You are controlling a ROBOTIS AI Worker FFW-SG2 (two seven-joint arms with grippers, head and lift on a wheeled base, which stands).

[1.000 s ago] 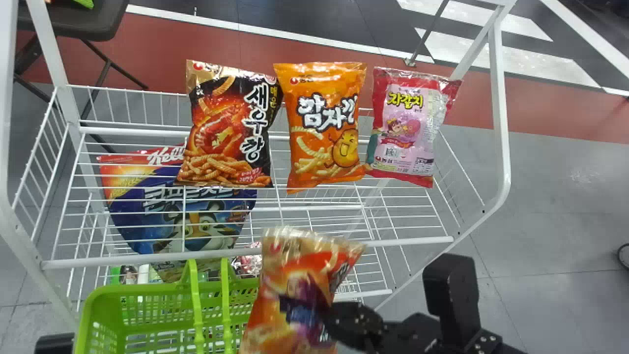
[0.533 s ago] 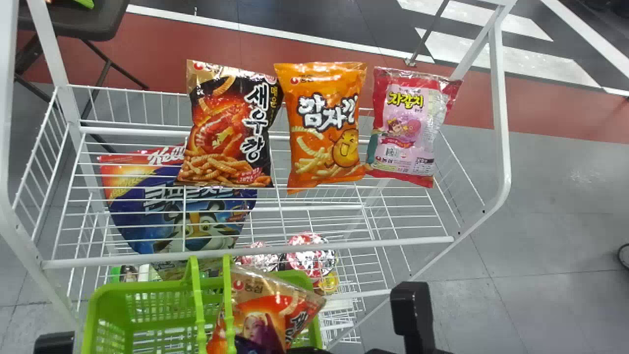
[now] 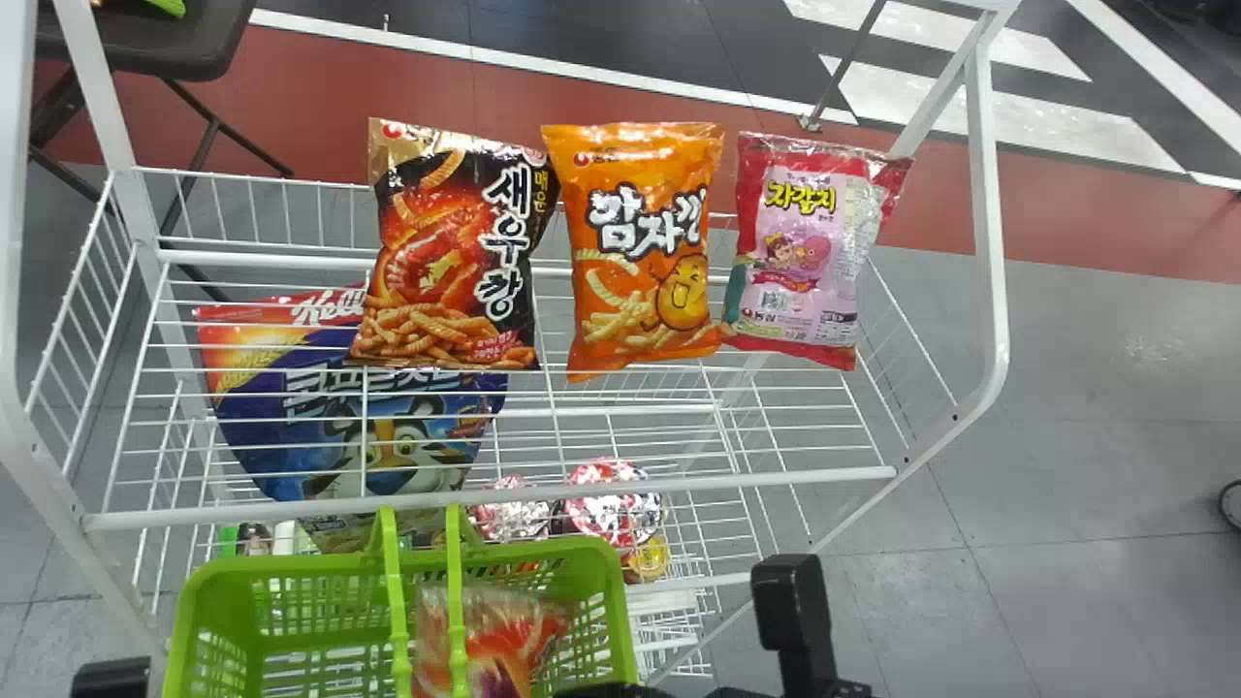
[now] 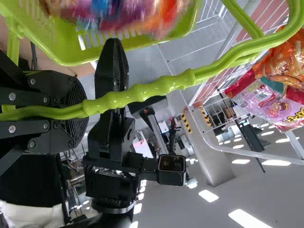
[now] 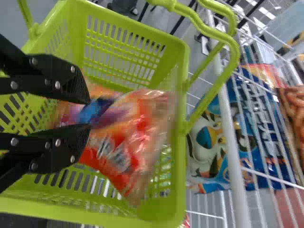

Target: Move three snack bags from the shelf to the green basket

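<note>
The right gripper (image 3: 606, 690) is at the bottom edge of the head view, over the right part of the green basket (image 3: 291, 565). Its 2 fingers (image 5: 73, 142) are parted, with a moderate gap between them. The red bag (image 3: 516, 635) is straight out past their tips, with a little of it showing through the gap. I cannot tell whether either finger touches it, but the 2 are not closed on it. In the head view the bag is just left of this gripper, within the basket's walls, in the right half. 1 of the 2 handles (image 3: 399, 630) crosses in front of it. The bag is blurred, and I cannot tell whether it rests on the basket's floor.

The left gripper (image 3: 111, 677) is at the bottom left of the head view. Its 2 fingers are closed around the handles, and the bag is apart from it.

3 more bags are side by side on the upper tier of the white shelf (image 3: 679, 478): the black bag (image 3: 456, 252) at left, the orange bag (image 3: 635, 247) in the middle and the pink bag (image 3: 810, 247) at right. The blue cereal bag (image 3: 359, 427) is on the tier below, at left, with 2 round packs (image 3: 611, 504) to its right.
</note>
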